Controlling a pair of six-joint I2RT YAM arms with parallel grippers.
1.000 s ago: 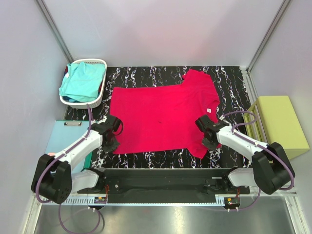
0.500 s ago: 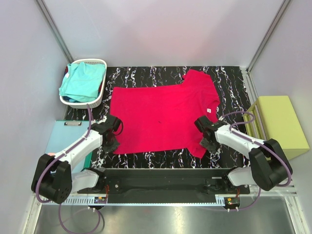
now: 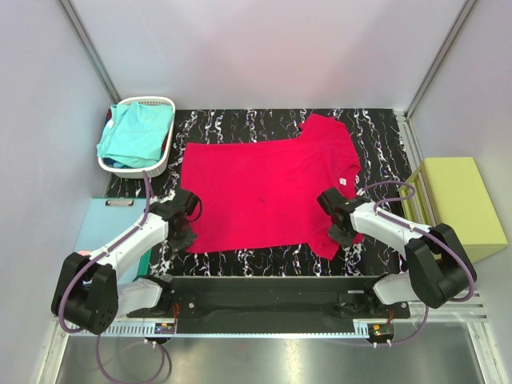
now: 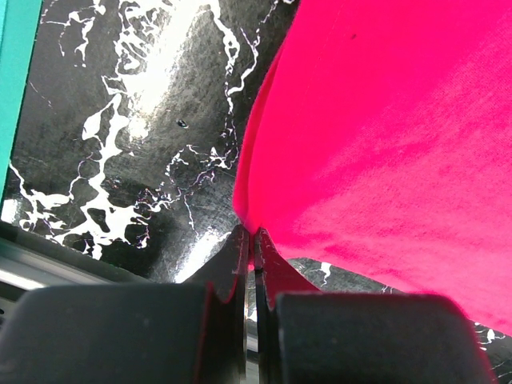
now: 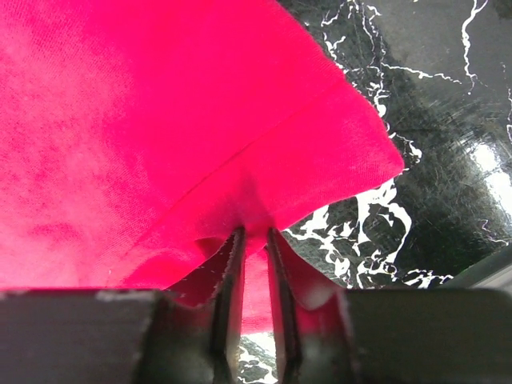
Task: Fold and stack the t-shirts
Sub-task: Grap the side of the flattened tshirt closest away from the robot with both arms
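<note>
On the black marbled table (image 3: pixel 240 124) the red shirt (image 3: pixel 264 192) lies spread flat, its hem toward the left and its neck toward the right, with one sleeve at the far right and the other at the near right. A small white tag shows at the neck edge.

The left claw (image 4: pixel 253 236) sits at the shirt's near-left hem corner. In the left wrist view its fingers are pressed together, and the corner of red cloth is pinched at their tips. The cloth rises a little there, off the marble.

The right claw (image 5: pixel 252 236) is at the near-right sleeve. Its fingers stand only a narrow gap apart, red cloth fills that gap, and the sleeve hem bunches around the tips, but it is not yet clamped on the red shirt.

The turquoise shirt (image 3: pixel 136 132) lies crumpled in a white basket (image 3: pixel 148 100) at the table's far-left corner, well apart from the red one. A light-blue mat (image 3: pixel 100 224) lies off the table's left edge, and a yellow-green block (image 3: pixel 460 204) sits to the right.
</note>
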